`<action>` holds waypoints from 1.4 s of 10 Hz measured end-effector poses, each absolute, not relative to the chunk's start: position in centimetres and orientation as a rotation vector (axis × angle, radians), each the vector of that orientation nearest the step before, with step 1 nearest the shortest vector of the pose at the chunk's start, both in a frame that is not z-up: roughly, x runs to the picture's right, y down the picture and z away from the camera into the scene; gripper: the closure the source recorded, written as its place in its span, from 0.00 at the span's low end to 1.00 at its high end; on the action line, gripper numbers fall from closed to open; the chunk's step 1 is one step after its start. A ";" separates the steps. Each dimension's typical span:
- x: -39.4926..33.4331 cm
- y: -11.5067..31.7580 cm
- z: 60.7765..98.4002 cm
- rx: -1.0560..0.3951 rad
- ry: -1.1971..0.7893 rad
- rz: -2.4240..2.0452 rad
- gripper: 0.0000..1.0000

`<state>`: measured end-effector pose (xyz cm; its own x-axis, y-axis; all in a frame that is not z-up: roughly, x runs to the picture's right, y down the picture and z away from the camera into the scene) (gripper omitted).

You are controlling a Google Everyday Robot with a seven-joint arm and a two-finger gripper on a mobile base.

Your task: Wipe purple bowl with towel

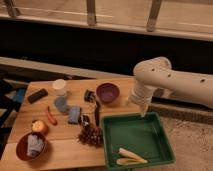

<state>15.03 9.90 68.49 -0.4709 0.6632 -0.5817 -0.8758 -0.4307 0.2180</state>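
Gripper (142,109) spread wide, empty, hanging above the tray's (137,134) back rim, just right of the purple bowl (107,93) on the table (62,150). Towel (34,145) crumpled inside the brown bowl (21,150) at the front left corner, well apart from both.

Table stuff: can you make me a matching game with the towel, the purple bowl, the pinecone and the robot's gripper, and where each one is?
Things:
1 towel
2 purple bowl
3 pinecone
4 gripper

Places:
A above the far edge of the green tray, open and empty
B inside the brown bowl
C toward the back of the table
D just left of the green tray, near the table's front

Pairs: 1-B, 2-C, 3-D, 4-A
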 end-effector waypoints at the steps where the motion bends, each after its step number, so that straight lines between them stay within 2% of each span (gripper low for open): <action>1: 15.0 9.9 68.5 -0.514 0.621 2.008 0.35; 12: 15.0 9.9 68.4 -0.508 0.622 2.000 0.35; 14: 13.2 9.4 68.6 -0.511 0.615 1.933 0.35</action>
